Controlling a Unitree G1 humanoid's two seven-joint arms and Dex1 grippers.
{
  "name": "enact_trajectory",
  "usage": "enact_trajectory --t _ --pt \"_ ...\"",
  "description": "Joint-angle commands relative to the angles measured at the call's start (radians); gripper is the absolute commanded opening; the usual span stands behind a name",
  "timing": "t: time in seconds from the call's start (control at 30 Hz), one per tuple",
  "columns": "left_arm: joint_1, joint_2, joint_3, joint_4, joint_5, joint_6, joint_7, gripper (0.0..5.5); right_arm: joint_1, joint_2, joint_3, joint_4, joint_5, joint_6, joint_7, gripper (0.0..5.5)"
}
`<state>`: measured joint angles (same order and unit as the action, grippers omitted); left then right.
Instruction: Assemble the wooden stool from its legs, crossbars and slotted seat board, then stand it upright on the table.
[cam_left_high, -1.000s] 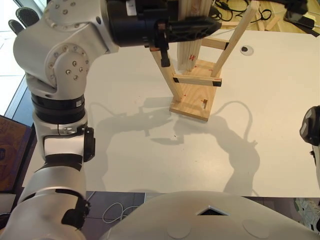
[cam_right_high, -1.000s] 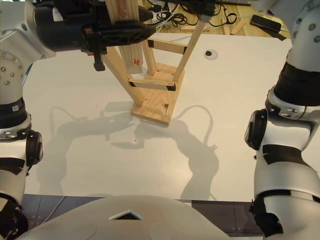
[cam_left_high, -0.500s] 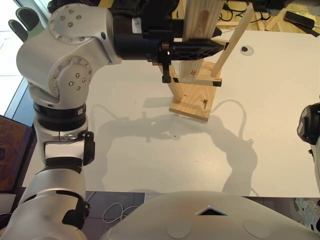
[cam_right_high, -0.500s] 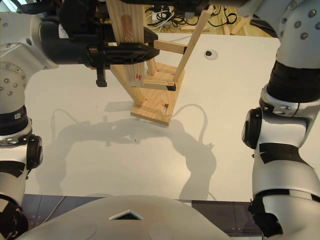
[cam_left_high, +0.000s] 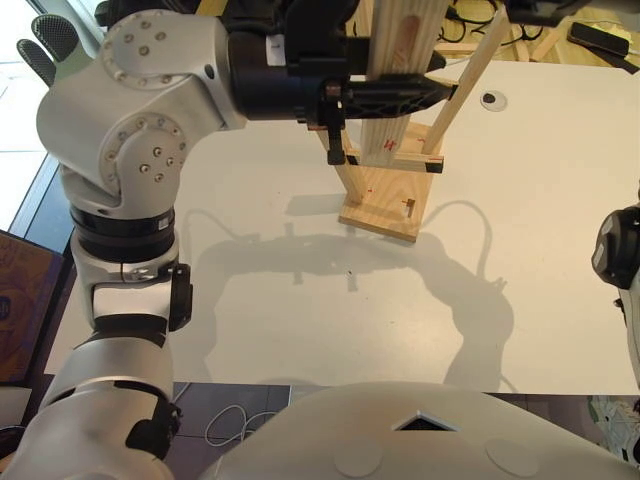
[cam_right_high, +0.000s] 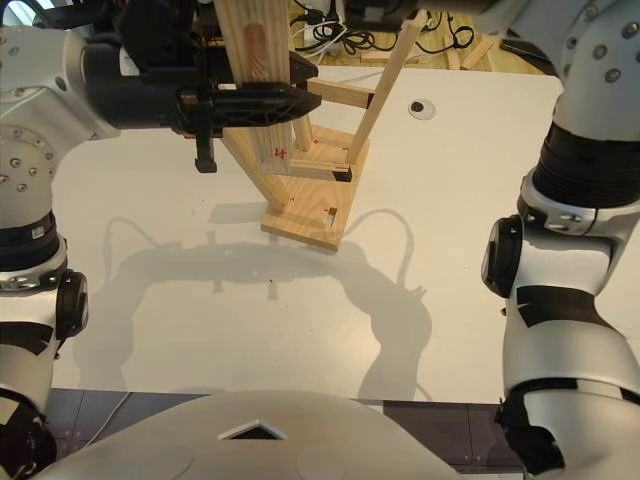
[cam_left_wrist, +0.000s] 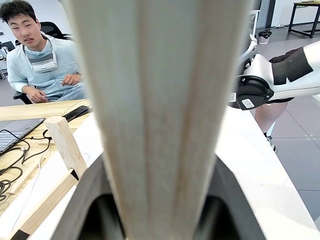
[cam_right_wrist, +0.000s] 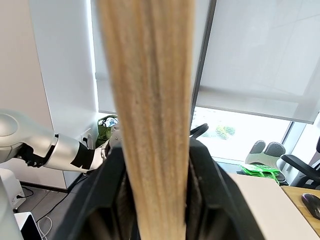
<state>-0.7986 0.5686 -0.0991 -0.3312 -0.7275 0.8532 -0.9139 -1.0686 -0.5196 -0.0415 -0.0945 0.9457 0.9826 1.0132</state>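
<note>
The wooden stool stands upside down on the white table (cam_left_high: 300, 330), its slotted seat board (cam_left_high: 385, 212) flat on the surface and its legs pointing up. A crossbar (cam_left_high: 395, 160) joins two legs low down. My left gripper (cam_left_high: 420, 93) reaches in from the left and is shut on a broad upright leg (cam_left_high: 400, 55); in the left wrist view that leg (cam_left_wrist: 160, 100) sits between the black fingers (cam_left_wrist: 85, 200). My right gripper (cam_right_wrist: 155, 170) is shut on the same leg (cam_right_wrist: 150, 75) higher up. A thinner slanted leg (cam_left_high: 472, 70) rises at the right.
A round cable hole (cam_left_high: 490, 99) lies in the table behind the stool. Cables (cam_left_high: 455, 15) and a dark phone (cam_left_high: 600, 35) rest on the wooden desk beyond the far edge. A person sits at that desk in the left wrist view.
My left arm has shifted a little right and lower with its leg, which now stands over the crossbar. The seat board has stayed in place. Little has moved in the last half second.
</note>
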Motion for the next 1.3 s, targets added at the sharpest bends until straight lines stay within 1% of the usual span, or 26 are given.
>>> enact_trajectory --t 0.03,0.07,0.23,0.27,0.5,0.6,0.67,0.77,0.9,0.97,1.1,1.2,1.3 --pt "-0.007 -0.021 -0.003 0.026 0.071 -0.062 0.050 1.01 0.001 0.006 -0.025 0.006 0.006 0.006 -0.033 1.06" --pt "-0.011 -0.032 0.005 0.034 0.076 -0.073 0.063 1.44 0.003 0.006 -0.030 0.004 0.007 0.007 -0.039 1.06" --pt "-0.023 -0.056 0.063 0.058 0.087 -0.095 0.127 2.10 0.033 -0.008 -0.082 -0.004 -0.011 -0.024 -0.101 1.03" --pt "-0.018 -0.054 0.075 0.056 0.083 -0.091 0.135 2.32 0.044 -0.013 -0.094 -0.007 -0.017 -0.033 -0.118 1.02" --pt "0.045 -0.042 0.209 0.015 0.014 -0.040 0.236 2.34 0.164 -0.045 -0.221 -0.069 -0.010 -0.058 -0.274 1.00" --pt "0.046 -0.013 0.300 0.067 0.009 -0.045 0.273 2.34 0.214 -0.055 -0.267 -0.089 -0.018 -0.071 -0.341 1.00" --pt "0.055 0.007 0.326 0.148 0.094 -0.104 0.332 2.34 0.262 -0.048 -0.289 -0.115 -0.033 -0.084 -0.400 1.00" --pt "0.157 -0.013 0.244 0.266 0.306 -0.222 0.468 2.34 0.404 -0.002 -0.300 -0.234 -0.048 -0.090 -0.525 1.00" --pt "0.338 -0.093 0.099 0.269 0.460 -0.299 0.549 2.34 0.527 0.061 -0.299 -0.345 -0.078 -0.129 -0.664 1.00" --pt "0.405 -0.138 0.038 0.227 0.471 -0.294 0.543 2.34 0.575 0.084 -0.309 -0.375 -0.099 -0.149 -0.717 1.00" --pt "0.463 -0.208 -0.017 0.151 0.453 -0.283 0.526 2.34 0.664 0.091 -0.311 -0.397 -0.168 -0.201 -0.779 1.00" --pt "0.497 -0.239 -0.062 0.069 0.426 -0.249 0.497 2.34 0.721 0.103 -0.332 -0.383 -0.174 -0.217 -0.805 1.00" --pt "0.515 -0.251 -0.086 0.004 0.408 -0.204 0.487 2.34 0.767 0.138 -0.366 -0.382 -0.136 -0.209 -0.843 1.00"
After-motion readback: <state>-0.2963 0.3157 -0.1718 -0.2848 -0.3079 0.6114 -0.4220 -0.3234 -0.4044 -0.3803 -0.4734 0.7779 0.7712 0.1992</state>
